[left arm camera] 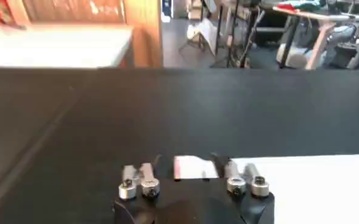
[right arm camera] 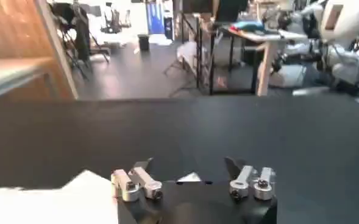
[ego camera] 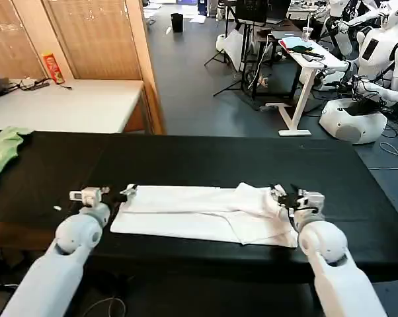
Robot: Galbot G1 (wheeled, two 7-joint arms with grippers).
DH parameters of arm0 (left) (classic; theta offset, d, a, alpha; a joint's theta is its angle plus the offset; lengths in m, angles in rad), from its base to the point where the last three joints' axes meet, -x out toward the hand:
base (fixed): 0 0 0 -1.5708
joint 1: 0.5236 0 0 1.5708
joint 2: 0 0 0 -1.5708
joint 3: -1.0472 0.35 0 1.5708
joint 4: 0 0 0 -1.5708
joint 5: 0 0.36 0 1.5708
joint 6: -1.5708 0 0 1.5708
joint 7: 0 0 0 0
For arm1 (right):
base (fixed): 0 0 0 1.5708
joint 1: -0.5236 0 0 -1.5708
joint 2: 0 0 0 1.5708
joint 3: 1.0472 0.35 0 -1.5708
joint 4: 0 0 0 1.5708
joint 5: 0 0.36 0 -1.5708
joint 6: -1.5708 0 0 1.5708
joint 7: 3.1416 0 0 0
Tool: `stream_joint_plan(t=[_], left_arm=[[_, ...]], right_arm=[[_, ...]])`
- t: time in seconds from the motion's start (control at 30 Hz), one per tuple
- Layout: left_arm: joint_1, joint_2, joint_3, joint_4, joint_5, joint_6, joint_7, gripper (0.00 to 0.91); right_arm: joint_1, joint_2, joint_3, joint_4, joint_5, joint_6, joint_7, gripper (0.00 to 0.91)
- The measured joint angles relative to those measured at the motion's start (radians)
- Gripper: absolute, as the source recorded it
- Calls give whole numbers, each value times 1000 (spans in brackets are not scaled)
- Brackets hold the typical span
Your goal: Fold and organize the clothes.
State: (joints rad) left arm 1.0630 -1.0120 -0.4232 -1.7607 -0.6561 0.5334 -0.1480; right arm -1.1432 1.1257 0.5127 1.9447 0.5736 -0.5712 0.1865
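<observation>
White T-shirt (ego camera: pixel 199 211) — folded, rumpled strip

The T-shirt (ego camera: pixel 199 214) near the front edge of the black table (ego camera: pixel 186 155) is plain white. At the table's far left edge lies a light green garment (ego camera: pixel 2 150). Both arms are glossy white, with silver-and-black grippers. A pale side table (ego camera: pixel 67 105) stands behind.

1. A black table (ego camera: pixel 186 155) lies under both claws and stretches away beyond them.
2. A light green garment (ego camera: pixel 2 150) sits crumpled at the table's edge, well out past the left claw.
3. A white side table (ego camera: pixel 67 105) stands beyond, carrying a red-and-yellow snack tube (ego camera: pixel 53 67).
</observation>
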Motion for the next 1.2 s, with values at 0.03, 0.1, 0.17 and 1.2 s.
stream_joint_plan(t=[0.03,0.1,0.17,1.2], left_arm=[[15,-4,-9,-17,-1,-2,1,878],[47,-13,-25,-49,0,-4,4,878],[77,-24,-42,-76,6,-7,11,878],[220,-111,-116,-67,150,-57,106,0]], right_arm=[[-11,-5,9,15,6,0,-2,878],[-31,-13,23,45,16,0,-6,878],[-50,-21,40,71,24,0,-7,878],[-212,-36,226,311,78,17,-39,878]])
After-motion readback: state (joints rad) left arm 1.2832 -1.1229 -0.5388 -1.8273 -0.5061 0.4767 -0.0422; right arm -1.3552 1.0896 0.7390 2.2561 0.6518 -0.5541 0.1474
